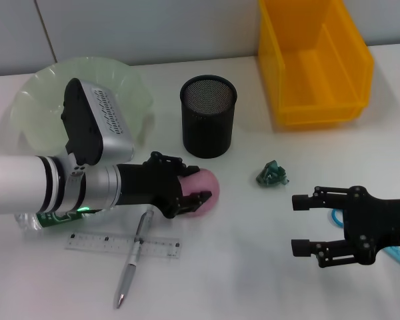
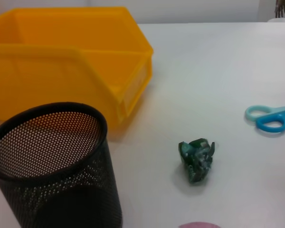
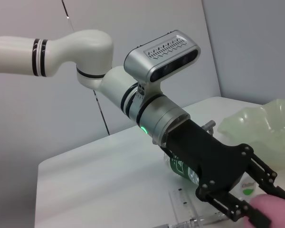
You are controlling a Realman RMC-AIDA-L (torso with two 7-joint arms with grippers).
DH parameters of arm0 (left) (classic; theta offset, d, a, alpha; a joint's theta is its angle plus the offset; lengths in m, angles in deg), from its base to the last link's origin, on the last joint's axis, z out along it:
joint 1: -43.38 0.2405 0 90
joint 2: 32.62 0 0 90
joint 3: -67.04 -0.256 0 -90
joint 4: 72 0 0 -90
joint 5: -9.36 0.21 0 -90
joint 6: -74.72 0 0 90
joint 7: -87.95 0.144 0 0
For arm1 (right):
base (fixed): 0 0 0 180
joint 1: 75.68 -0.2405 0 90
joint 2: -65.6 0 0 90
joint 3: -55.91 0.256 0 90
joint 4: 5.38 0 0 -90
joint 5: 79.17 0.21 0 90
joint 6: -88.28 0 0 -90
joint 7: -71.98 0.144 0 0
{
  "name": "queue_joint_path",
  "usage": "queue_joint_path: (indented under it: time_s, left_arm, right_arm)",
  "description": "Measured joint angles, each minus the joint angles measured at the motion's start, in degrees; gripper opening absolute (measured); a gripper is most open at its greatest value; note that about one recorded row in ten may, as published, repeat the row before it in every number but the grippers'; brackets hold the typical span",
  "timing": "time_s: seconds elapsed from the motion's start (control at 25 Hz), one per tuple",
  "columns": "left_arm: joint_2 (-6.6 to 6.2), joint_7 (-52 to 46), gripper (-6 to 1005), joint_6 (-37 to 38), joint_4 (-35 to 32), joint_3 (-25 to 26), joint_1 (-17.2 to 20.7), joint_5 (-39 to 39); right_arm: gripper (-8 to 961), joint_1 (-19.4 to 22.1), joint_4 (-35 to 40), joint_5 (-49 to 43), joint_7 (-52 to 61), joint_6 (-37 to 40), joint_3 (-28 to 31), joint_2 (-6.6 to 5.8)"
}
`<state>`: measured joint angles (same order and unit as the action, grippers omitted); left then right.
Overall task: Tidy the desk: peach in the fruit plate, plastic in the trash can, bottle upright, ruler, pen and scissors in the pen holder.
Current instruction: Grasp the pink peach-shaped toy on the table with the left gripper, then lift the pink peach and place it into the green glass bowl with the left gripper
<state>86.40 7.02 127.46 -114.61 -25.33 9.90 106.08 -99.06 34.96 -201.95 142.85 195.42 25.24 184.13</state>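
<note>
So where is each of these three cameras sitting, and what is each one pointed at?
Head view: on the robot's head, looking down at the desk; both arms show, the left gripper around the peach, the right gripper open.
Left wrist view: on the left arm, facing the pen holder, yellow bin, plastic and scissors; no jaws show.
Right wrist view: on the right arm, facing the left arm.
Shared: head and right wrist both show the peach.

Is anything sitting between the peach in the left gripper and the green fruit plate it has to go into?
Nothing visible blocks it. The left gripper grips the peach, and the fruit plate lies behind the arm, with only bare table between. The pen holder stands off to one side of that path.
</note>
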Motion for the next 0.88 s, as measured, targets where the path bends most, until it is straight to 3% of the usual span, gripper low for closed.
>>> queue_joint_path:
  time_s: [0.32,0.6,0.72,0.88]
  left_arm:
    - [-0.07,0.0,349,0.3,-0.9,0.0,0.3,0.0]
    - [-0.41,-1.1,271,2.8,-13.2,2.1,5.7,-0.4]
    - [-0.36,-1.1,255,0.7,-18.6,6.8,8.2,-0.6]
    - [-0.38,-0.5,234,-3.2,-19.2,13.6,8.3,-2.2]
  right_arm:
    - [824,0.0,0.0,0.0,0.0,0.0,0.0,0.04]
    - [824,0.1,0.0,0.0,0.0,0.0,0.0,-0.04]
    - [824,0.1,0.0,0.0,0.0,0.0,0.0,-0.05]
    - [824,0.1,0.0,0.0,0.0,0.0,0.0,-0.05]
